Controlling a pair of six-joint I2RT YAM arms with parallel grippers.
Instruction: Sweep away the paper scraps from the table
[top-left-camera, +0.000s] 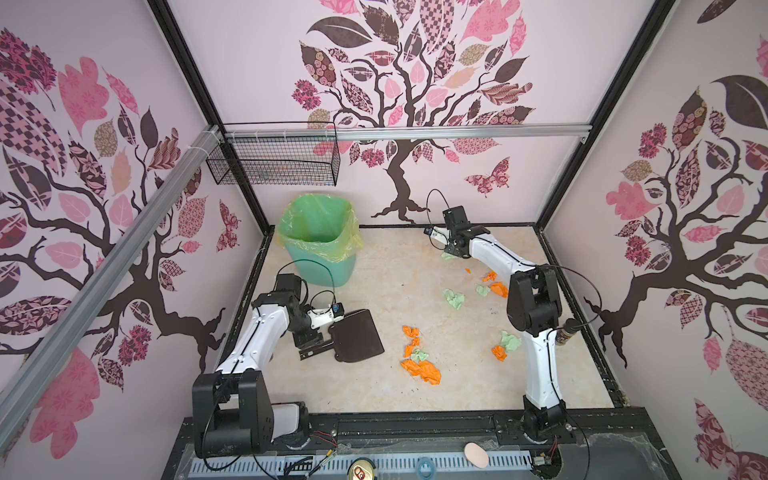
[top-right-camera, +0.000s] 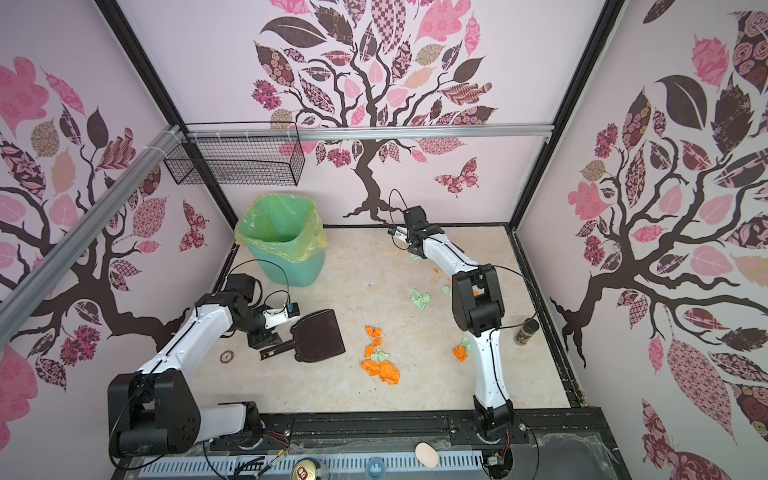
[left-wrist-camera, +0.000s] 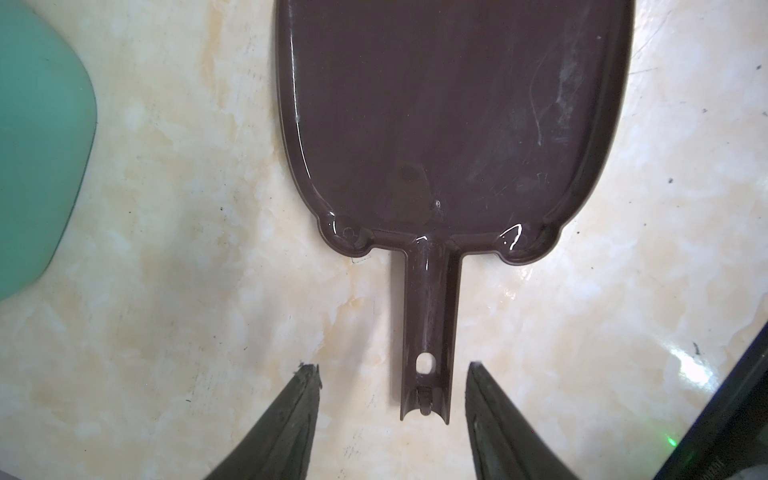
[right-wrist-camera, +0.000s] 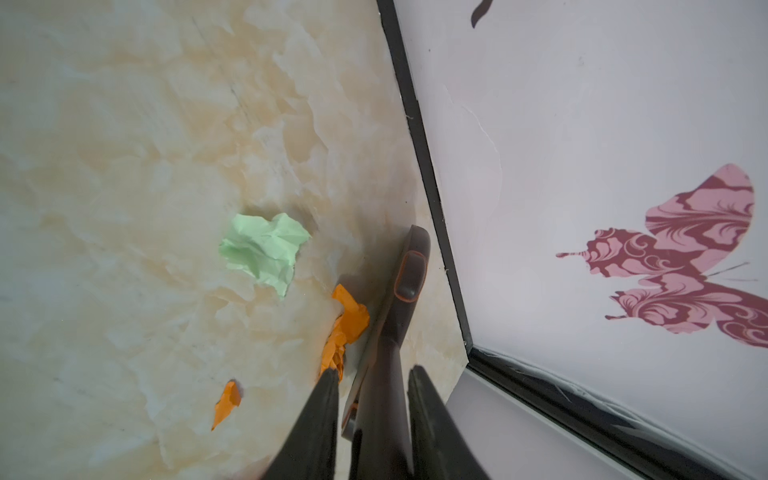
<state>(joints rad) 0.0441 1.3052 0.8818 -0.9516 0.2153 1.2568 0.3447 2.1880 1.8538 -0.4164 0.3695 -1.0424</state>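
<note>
1. Pink tree-patterned walls (top-left-camera: 415, 174) close three sides of the table (top-left-camera: 415, 257), and a black frame edge (top-left-camera: 603, 374) runs along their feet. In both top views we see the paper scraps (top-left-camera: 422, 368) (top-right-camera: 384, 370) spread over the right half of the table: one pile near the front middle and more beside the right arm. The bin (top-left-camera: 320, 249) stands in the far left corner. The dustpan (top-left-camera: 355, 336) lies flat in front of it with its open end toward the pile, and bare marble shows between pan and pile. The left gripper (top-left-camera: 311, 345) sits at the pan's handle end. The right gripper (top-left-camera: 451, 249) points down near the back edge.
2. From the left wrist, we find the left gripper (left-wrist-camera: 391, 366) wide, with its fingers (left-wrist-camera: 291, 415) on either side of the dustpan (left-wrist-camera: 453, 104) handle. A gap shows on each side, so it grips nothing. Bare table surrounds the pan.
3. From the right wrist, we see the right gripper (right-wrist-camera: 374, 370) narrow and clamped on a dark brown handle (right-wrist-camera: 409, 274), whose far end lies close to the black frame edge (right-wrist-camera: 419, 124). A green wad (right-wrist-camera: 266, 249) and orange scraps (right-wrist-camera: 349, 320) lie on its open side, with broad bare marble beyond them.
</note>
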